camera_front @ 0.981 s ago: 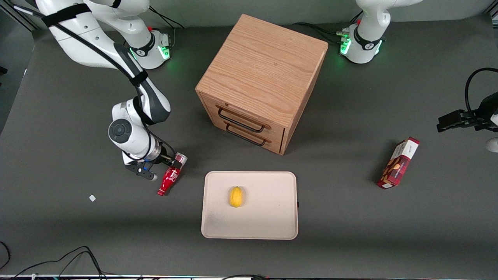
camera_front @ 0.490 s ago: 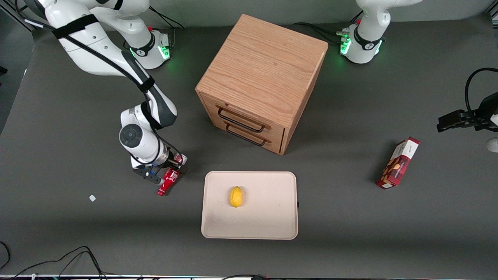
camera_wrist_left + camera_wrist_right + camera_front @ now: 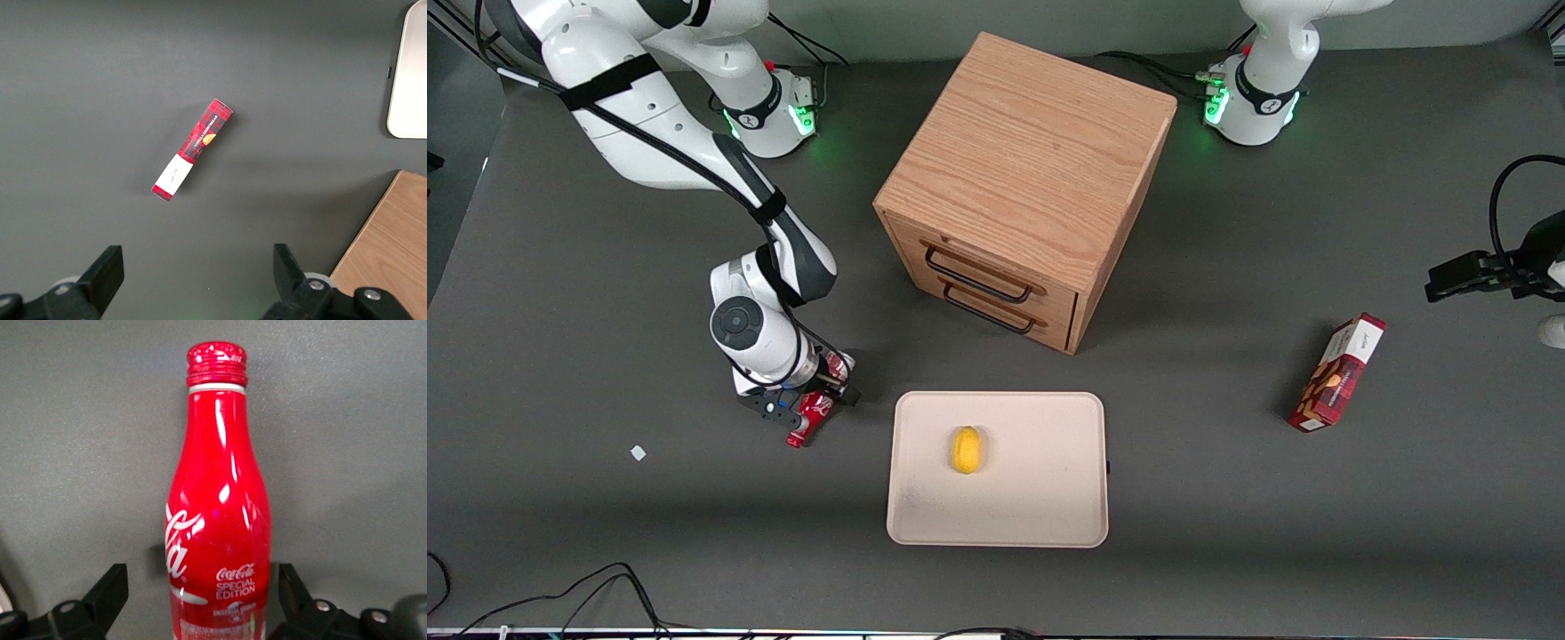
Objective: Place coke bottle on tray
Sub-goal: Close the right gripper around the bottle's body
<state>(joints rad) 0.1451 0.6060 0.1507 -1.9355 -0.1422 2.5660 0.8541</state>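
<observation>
In the front view the gripper (image 3: pixel 811 405) has come lower over the bottle (image 3: pixel 807 418) than a second ago, so now it covers most of it and only the cap end and a bit of the base peek out; the bottle has not moved and lies on its side on the table (image 3: pixel 560 356), near the tray (image 3: pixel 1049 498) but not on it, toward the working arm's end; the gripper's fingers are spread, one on each side of the bottle, not squeezing it yet; a small yellow fruit (image 3: pixel 967 449) lies on the tray, same as before; the wooden cabinet (image 3: pixel 1027 191) sits farther from the camera than the tray, with two drawers and dark handles; a red box (image 3: pixel 1336 372) lies toward the parked arm's end; the table is dark grey, with a tiny white scrap (image 3: pixel 638 452) on it and black cables (image 3: pixel 560 596) at its near edge; in the left wrist view the red box (image 3: pixel 192 149) lies alone on the grey table, with a corner of the tray (image 3: pixel 408 87) and a corner of the cabinet (image 3: pixel 390 247) showing; in the right wrist view the bottle (image 3: pixel 217 513) fills the middle, shiny red with white writing and a red cap (image 3: pixel 215 364), and a black finger (image 3: pixel 100 597) stands off each side of it with grey table showing between.
</observation>
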